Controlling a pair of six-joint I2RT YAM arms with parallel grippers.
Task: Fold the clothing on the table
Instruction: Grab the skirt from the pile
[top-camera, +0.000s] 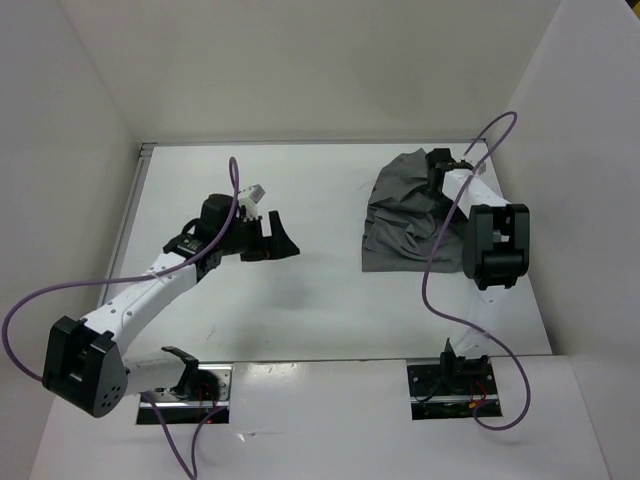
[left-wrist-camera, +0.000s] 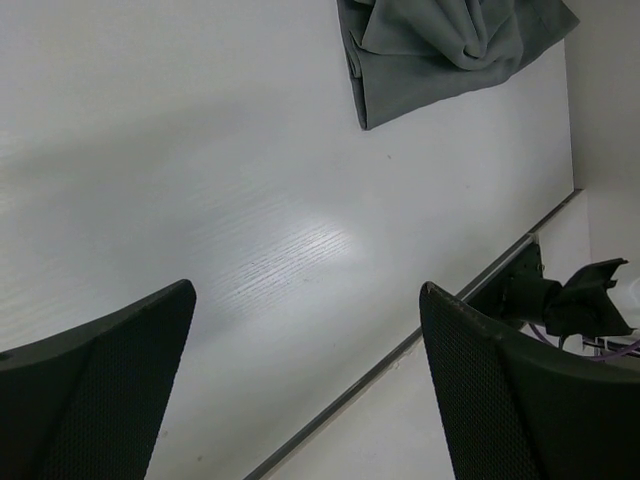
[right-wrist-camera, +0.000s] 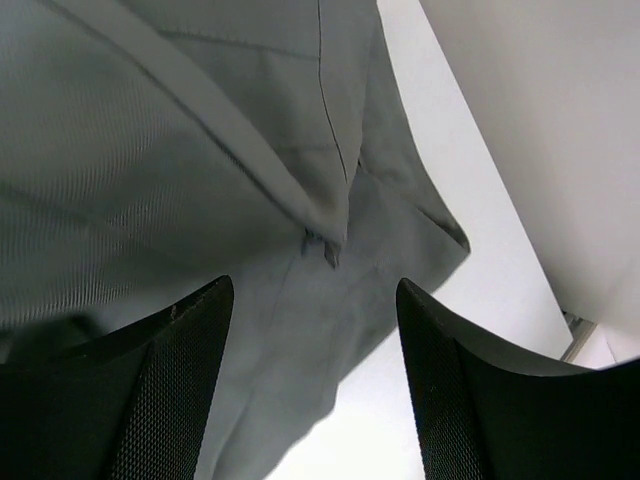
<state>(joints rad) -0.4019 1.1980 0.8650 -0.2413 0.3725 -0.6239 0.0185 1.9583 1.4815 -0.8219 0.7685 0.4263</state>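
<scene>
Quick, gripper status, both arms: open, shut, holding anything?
Left gripper: open, empty, above the table.
Right gripper: open, low over the clothing, jaws not closed on it.

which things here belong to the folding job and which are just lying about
Job in hand: clothing, table, right tool open over the clothing, left tool open above bare table.
Just there: purple cables, white walls.

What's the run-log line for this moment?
left hand: open, over table | right hand: open, over clothing | clothing: crumpled, not yet folded
</scene>
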